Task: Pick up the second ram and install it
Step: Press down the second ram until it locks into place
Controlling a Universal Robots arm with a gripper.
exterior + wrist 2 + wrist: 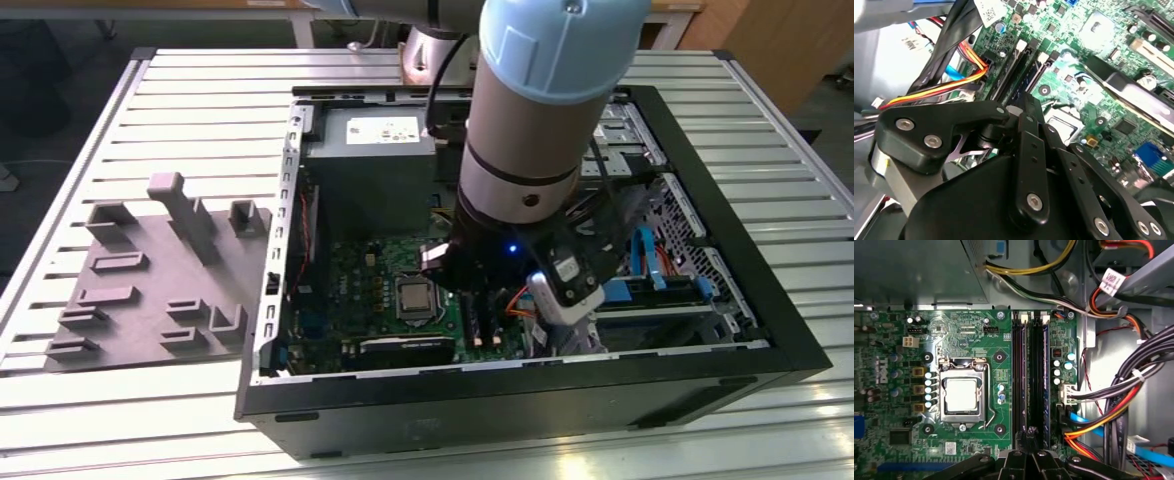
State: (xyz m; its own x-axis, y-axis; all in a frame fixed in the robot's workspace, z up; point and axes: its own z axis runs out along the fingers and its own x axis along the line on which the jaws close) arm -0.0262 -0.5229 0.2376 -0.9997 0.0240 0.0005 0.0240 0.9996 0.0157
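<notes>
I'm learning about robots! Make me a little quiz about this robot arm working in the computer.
1. True or false: the grey fixture block sits inside the computer case.
2. In the first wrist view, the gripper is nearest to: A) the long black memory slots, B) the silver processor, C) the yellow cables.
3. Fill in: the motherboard is coloured ____.
Key: 1 false, it lies on the table beside the case; 2 A; 3 green.

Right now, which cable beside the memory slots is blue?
The flat cable crossing the orange-yellow bundle; its neighbours are black, red, orange or yellow.
</notes>
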